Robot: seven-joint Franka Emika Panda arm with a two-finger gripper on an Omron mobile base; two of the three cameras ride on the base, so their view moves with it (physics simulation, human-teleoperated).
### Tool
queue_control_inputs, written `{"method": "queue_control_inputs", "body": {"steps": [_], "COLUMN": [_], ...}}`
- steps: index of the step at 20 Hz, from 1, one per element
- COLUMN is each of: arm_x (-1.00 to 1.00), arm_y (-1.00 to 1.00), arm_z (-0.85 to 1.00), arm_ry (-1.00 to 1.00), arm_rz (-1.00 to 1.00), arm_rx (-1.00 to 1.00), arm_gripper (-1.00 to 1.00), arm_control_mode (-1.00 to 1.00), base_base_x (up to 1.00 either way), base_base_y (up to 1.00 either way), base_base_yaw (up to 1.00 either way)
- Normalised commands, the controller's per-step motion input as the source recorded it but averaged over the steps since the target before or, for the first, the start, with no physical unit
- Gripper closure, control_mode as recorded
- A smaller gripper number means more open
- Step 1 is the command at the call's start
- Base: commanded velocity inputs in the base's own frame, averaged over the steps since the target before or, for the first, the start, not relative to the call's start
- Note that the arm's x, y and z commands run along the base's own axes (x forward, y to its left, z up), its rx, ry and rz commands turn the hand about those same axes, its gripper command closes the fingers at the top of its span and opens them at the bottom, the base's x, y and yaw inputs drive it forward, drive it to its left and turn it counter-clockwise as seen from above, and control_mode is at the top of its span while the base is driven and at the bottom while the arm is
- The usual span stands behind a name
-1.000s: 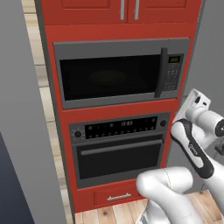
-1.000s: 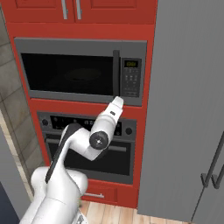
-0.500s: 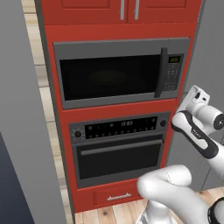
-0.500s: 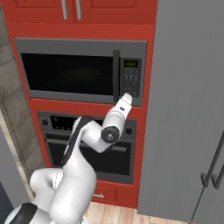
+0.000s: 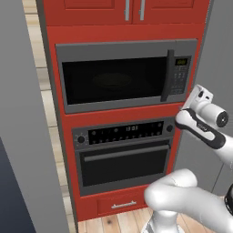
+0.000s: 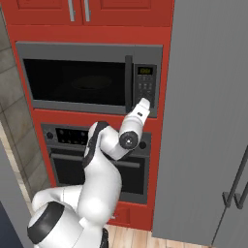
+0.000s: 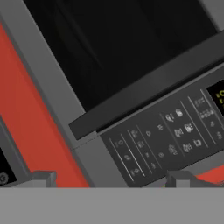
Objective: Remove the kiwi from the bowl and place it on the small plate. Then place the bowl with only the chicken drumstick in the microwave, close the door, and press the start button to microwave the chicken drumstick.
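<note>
The claw (image 6: pixel 144 102) is up at the microwave (image 6: pixel 72 80) now, its tip just at the lower edge of the keypad (image 6: pixel 144 87) on the microwave's right side; in the hand view its two fingertips (image 7: pixel 41 177) stand wide apart at the bottom with nothing between them; straight ahead of the claw sits the button panel, and beyond that the dark door handle (image 7: pixel 144 89) and the black door glass (image 7: pixel 109 43); the microwave door is shut; below the claw runs the oven (image 5: pixel 123 154) with its control strip (image 5: pixel 125 133); above it, the red cabinet doors (image 5: pixel 132 7); off to the claw's right stands a tall grey panel (image 6: pixel 208 121); whether the bowl is inside, the dark glass does not let me tell.
</note>
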Motion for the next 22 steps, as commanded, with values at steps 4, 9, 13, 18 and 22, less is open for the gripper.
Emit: {"method": "queue_control_inputs", "body": {"steps": [4,9,13,18,22], "arm_x": [0.32,0.22,0.16,0.21,0.31], "arm_y": [0.0,-0.05,-0.24,-0.17,-0.06], "arm_z": [-0.13,-0.14,-0.01,-0.01,-0.09], "arm_ry": [0.0,0.0,0.0,0.0,0.0], "arm_rz": [0.0,0.0,0.0,0.0,0.0], "arm_rx": [0.0,0.0,0.0,0.0,0.0], "arm_gripper": [-1.0,-1.0,-1.0,-1.0,-1.0], "arm_control_mode": [-1.0,-1.0,-1.0,-1.0,-1.0], "base_base_x": [0.0,0.0,0.0,0.0,0.0], "base_base_y": [0.0,0.0,0.0,0.0,0.0], "base_base_yaw": [0.0,0.0,0.0,0.0,0.0]}}
